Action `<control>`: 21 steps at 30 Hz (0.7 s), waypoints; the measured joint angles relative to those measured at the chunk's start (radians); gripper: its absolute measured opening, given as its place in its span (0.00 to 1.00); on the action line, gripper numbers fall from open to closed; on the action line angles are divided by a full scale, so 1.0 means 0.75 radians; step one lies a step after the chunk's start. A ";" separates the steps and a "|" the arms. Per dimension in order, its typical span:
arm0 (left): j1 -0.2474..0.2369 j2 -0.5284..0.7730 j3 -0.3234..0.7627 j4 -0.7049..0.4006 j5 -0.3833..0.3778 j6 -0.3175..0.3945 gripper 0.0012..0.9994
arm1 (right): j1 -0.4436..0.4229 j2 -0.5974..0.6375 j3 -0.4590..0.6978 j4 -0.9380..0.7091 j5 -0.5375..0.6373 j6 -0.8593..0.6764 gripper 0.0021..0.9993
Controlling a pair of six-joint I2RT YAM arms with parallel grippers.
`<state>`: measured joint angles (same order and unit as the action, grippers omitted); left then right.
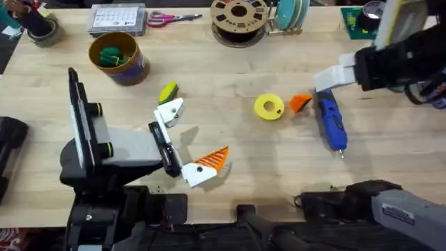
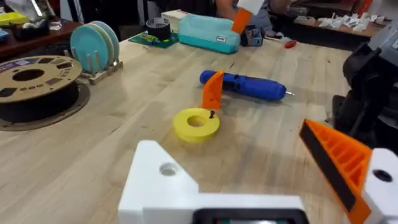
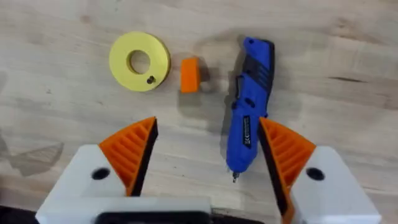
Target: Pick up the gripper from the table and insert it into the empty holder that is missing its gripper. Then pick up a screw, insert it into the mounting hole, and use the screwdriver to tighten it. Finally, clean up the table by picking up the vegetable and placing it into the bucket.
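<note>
The loose orange gripper (image 1: 300,103) (image 2: 212,90) (image 3: 190,74) stands on the table (image 1: 230,77) between a yellow ring and the blue screwdriver (image 1: 331,122) (image 3: 249,130) (image 2: 245,86). My left gripper (image 1: 191,138) (image 2: 249,168) is open; its holder (image 1: 171,111) (image 2: 165,180) is a bare white block, while the other finger carries an orange tip. The right gripper (image 1: 329,79) (image 3: 208,134) hovers open above the screwdriver and holds nothing. A small screw (image 3: 150,79) (image 2: 211,114) sits on the ring. The yellow-green vegetable (image 1: 168,91) lies beside the holder, near the bucket (image 1: 118,59).
The yellow ring (image 1: 269,107) (image 2: 196,123) lies flat mid-table. Darker green pieces sit in the bucket. Along the far edge are a filament spool (image 1: 239,17), a calendar box (image 1: 117,19), scissors (image 1: 171,19), a tape roll (image 1: 42,28) and a disc rack (image 1: 289,12).
</note>
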<state>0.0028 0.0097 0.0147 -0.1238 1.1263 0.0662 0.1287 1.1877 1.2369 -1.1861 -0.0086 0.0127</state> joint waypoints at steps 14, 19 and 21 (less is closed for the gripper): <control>0.000 0.000 0.000 0.000 0.000 0.000 0.99 | 0.065 0.245 -0.012 0.020 0.001 0.013 1.00; 0.000 0.000 0.000 0.000 0.000 0.000 0.99 | 0.130 0.357 -0.012 0.045 0.000 0.014 1.00; 0.000 0.000 0.000 0.000 0.000 0.000 0.99 | 0.150 0.399 -0.013 0.055 0.000 0.020 1.00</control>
<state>0.0029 0.0100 0.0147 -0.1238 1.1263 0.0662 0.2409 1.4867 1.2274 -1.1448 -0.0082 0.0279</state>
